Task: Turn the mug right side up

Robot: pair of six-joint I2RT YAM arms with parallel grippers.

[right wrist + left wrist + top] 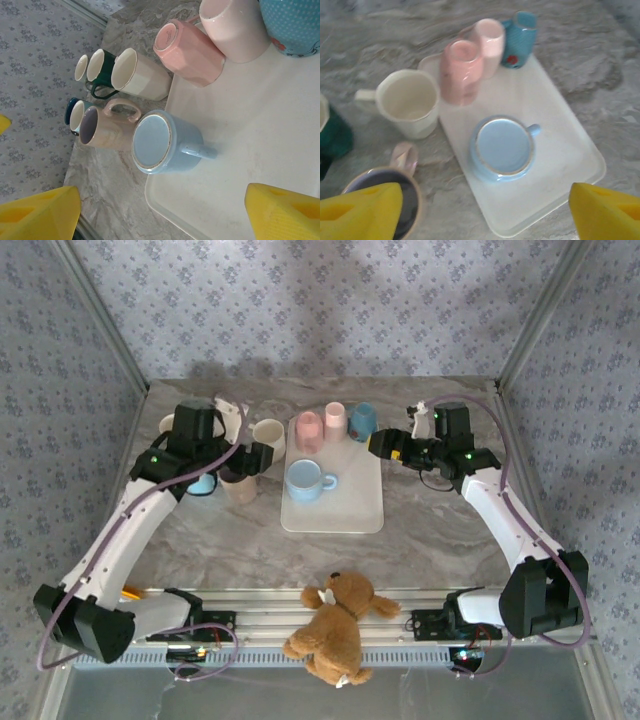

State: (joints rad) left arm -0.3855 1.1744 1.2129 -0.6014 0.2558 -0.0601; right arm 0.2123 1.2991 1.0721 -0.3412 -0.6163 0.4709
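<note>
- Overhead, the upside-down light blue ceramic mug (305, 480) sits base up on the white rectangular plastic tray (335, 520), handle toward the right arm.
- At the tray's far end stand a faceted pink mug (306, 430), a smooth pale pink mug (334, 420) and a blue dotted mug (362, 420).
- Left of the tray, on the grey marbled table (430, 530), a cream mug (268, 435) and a beige-pink mug with a dark inside (238, 486) stand mouth up.
- The left gripper (255, 460) hangs above the beige-pink mug; the right gripper (385, 445) is just beside the blue dotted mug.
- A brown teddy bear (335, 625) lies between the 2 arm bases.
- From the left wrist, its yellow fingertips (365, 210) are spread wide with nothing between them. The beige-pink mug is below one, mouth up. A red mark on the blue dotted mug is too blurred to read.
- From the right wrist, its yellow fingertips (282, 212) are also spread wide and hold nothing. The light blue mug's flat base faces up at the tray's edge, close beside the beige-pink mug. A small stamp on the faceted pink mug's base cannot be read.
</note>
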